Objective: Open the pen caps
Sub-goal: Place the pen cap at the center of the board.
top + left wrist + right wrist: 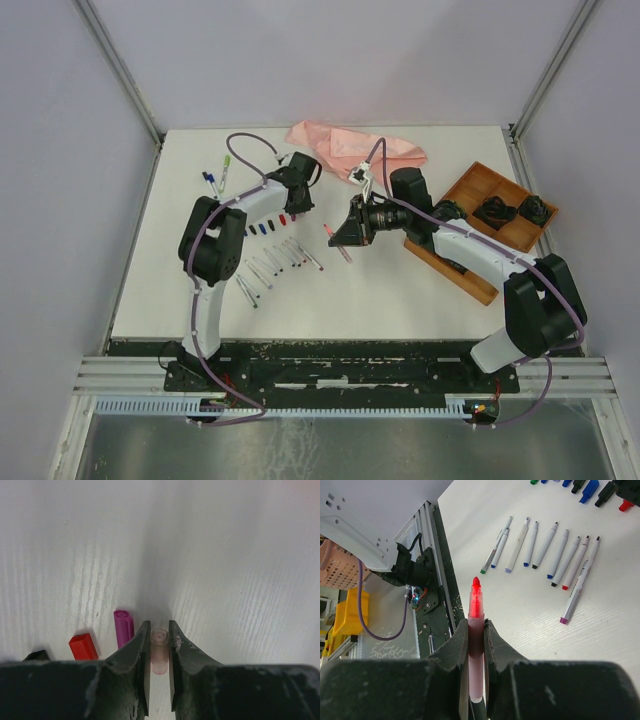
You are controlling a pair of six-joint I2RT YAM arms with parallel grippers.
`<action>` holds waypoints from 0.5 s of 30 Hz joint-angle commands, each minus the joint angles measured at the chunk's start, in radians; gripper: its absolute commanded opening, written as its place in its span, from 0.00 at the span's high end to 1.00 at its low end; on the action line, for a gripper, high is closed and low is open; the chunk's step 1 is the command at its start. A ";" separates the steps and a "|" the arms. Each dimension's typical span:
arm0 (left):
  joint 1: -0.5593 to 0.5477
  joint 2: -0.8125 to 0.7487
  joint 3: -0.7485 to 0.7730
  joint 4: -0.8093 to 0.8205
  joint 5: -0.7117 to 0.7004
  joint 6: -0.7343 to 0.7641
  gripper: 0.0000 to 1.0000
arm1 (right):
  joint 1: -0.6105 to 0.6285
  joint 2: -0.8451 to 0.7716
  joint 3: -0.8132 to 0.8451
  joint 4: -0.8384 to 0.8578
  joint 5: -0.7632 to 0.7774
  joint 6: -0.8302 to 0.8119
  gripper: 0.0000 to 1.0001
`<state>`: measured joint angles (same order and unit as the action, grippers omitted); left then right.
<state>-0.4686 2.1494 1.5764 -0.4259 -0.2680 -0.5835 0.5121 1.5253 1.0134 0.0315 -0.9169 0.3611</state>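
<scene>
My left gripper [298, 207] [159, 626] is shut on a pale translucent pink pen cap [159, 647], low over the table beside the row of loose pen caps [262, 228]. A magenta cap [123, 626], a red cap [83, 646] and a black cap [36, 655] lie just left of it. My right gripper [338, 233] [476, 622] is shut on an uncapped pink pen with a red tip [475, 602] [328, 230], held above the table. More caps [590, 487] show at the top of the right wrist view.
Several uncapped white pens [275, 262] [545, 545] lie in a row. A few capped pens [215, 178] lie at the back left. A pink cloth [355, 145] lies at the back. A wooden tray [472, 188] holds black objects on the right. The table's rail [440, 580] is near.
</scene>
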 commanded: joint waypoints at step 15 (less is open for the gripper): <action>-0.001 0.042 0.071 -0.046 -0.051 0.072 0.68 | -0.011 -0.024 0.050 0.008 -0.002 -0.004 1.00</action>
<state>-0.4686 2.1777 1.6207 -0.4564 -0.2913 -0.5556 0.5076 1.5253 1.0138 0.0288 -0.9173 0.3611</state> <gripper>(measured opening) 0.317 0.168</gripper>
